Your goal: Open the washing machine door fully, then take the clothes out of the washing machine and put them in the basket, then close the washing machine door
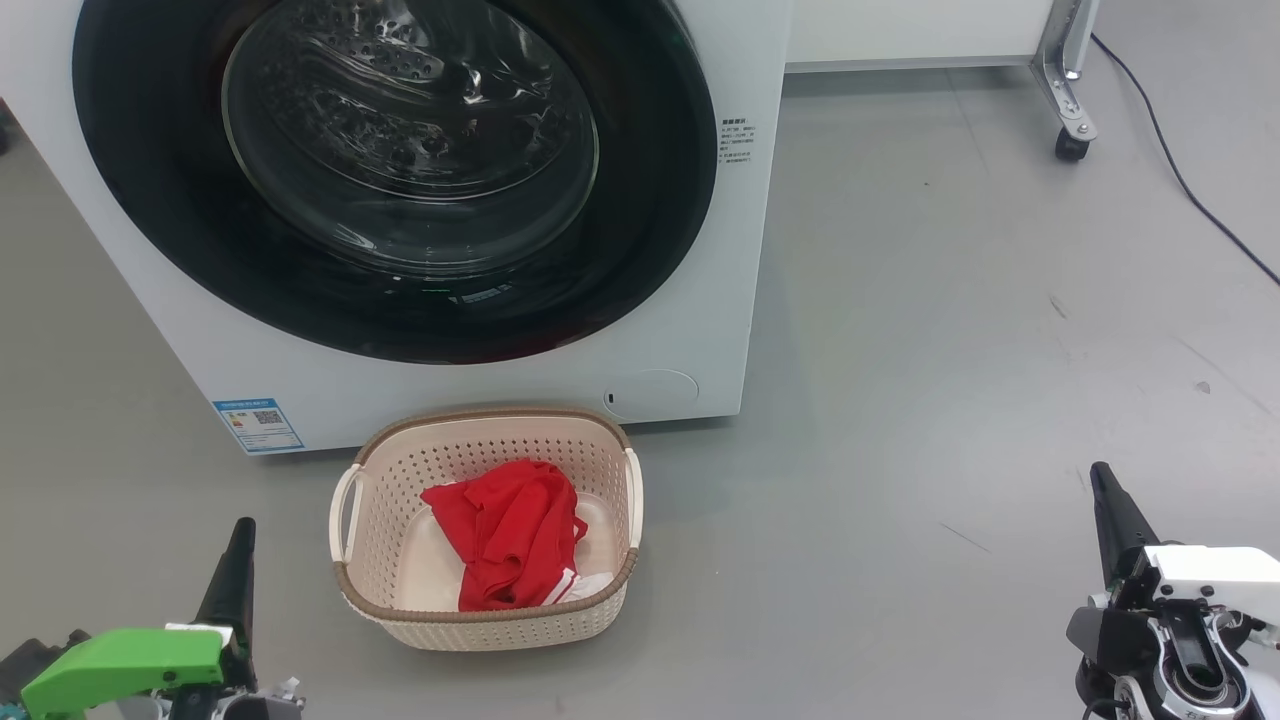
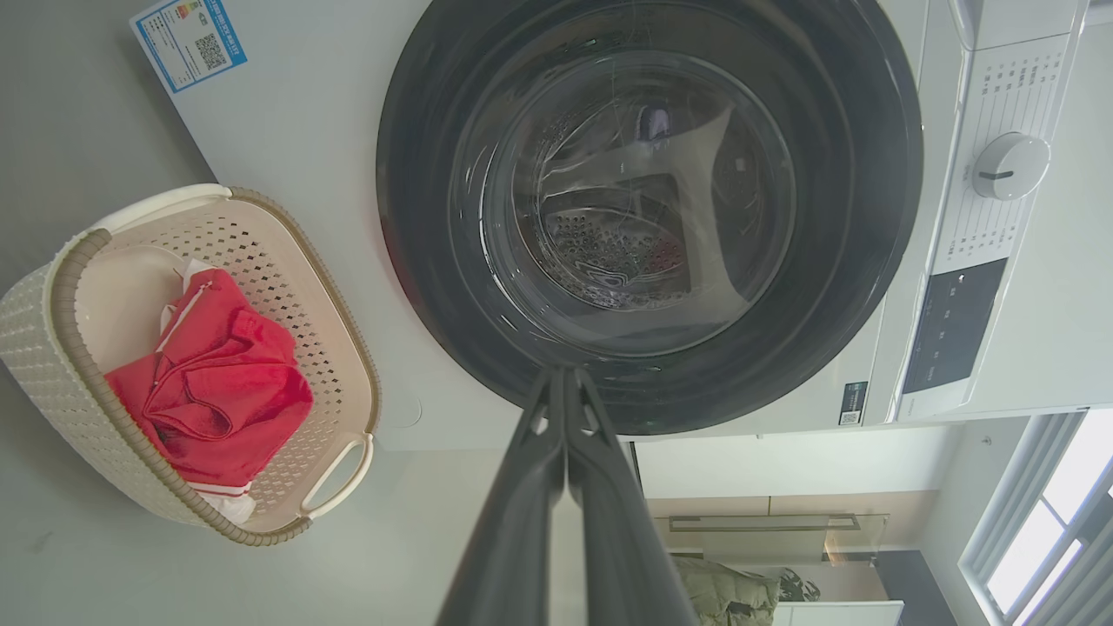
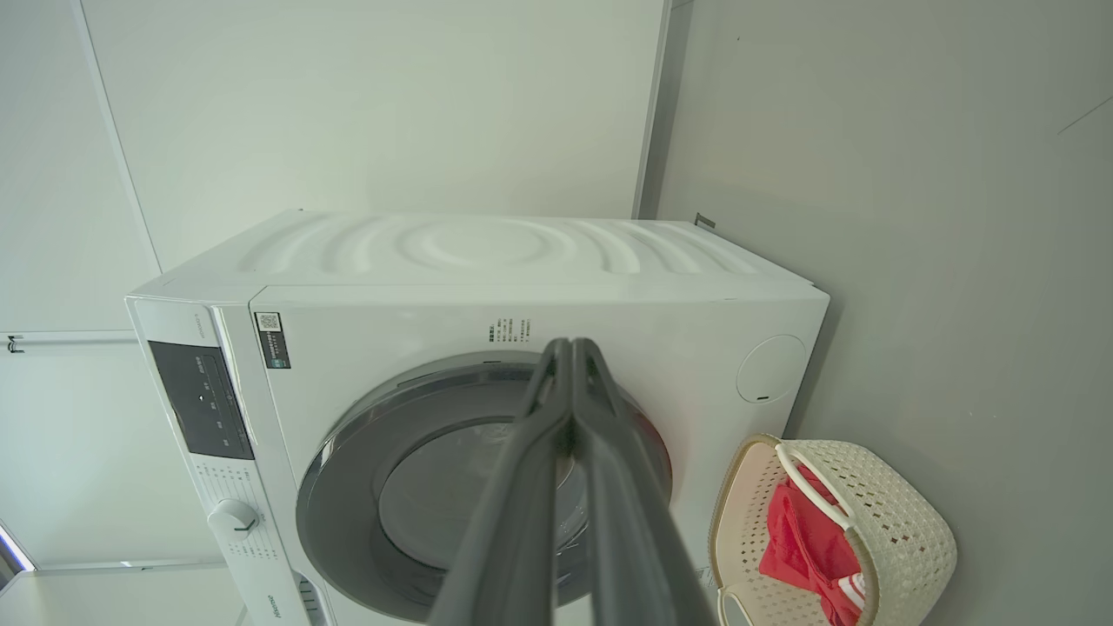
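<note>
The clothes [image 1: 515,540], a red garment with white trim, lie crumpled inside the basket [image 1: 490,413] at the lower middle of the head view. They sag toward its near-right wall, loose, the way dropped cloth settles. The basket stands on the floor just in front of the washing machine [image 1: 200,340], below the door's lower edge, a placing that I judge keeps the carry from drum to basket short. The washing machine door [image 1: 650,200] fills the upper left of the head view and sits flush against the white front. Its black rim is unbroken, and the steel drum shows only through the glass, with no fabric behind it. By that, all three steps look done.

The left gripper [image 1: 243,535] rises at the lower left and the right gripper [image 1: 1105,490] at the lower right. Each has its two dark fingers pressed together with nothing between them. Both are well apart from basket and door, which reads as a rest pose.

The floor [image 1: 950,350] is smooth grey and faintly scuffed. A blue label [image 1: 257,425] marks the machine's lower left corner. At the upper right are a metal leg on a caster [image 1: 1068,140] and a black cable [image 1: 1180,170]. The left wrist view adds a window [image 2: 1043,539] at its lower right.
</note>
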